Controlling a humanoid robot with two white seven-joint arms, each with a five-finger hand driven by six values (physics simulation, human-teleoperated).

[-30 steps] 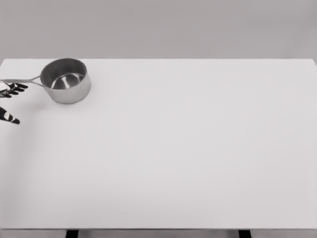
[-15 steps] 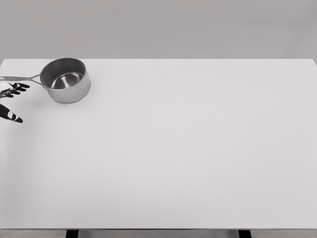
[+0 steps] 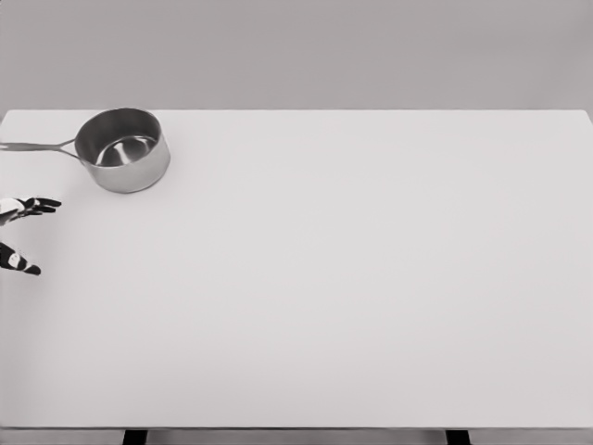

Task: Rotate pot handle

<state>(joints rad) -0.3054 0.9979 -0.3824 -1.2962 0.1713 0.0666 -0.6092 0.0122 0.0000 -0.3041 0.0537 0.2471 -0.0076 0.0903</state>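
Note:
A steel pot stands at the far left of the white table, near its back edge. Its thin handle points left, almost level, and runs to the picture's left edge. My left hand shows only as dark fingertips at the left edge, well in front of the handle and apart from it. The fingers are spread and hold nothing. The right arm is out of view.
The left hand has drawn back toward the table's front, away from the handle. The handle is still nearly level. The pot itself stays in place.

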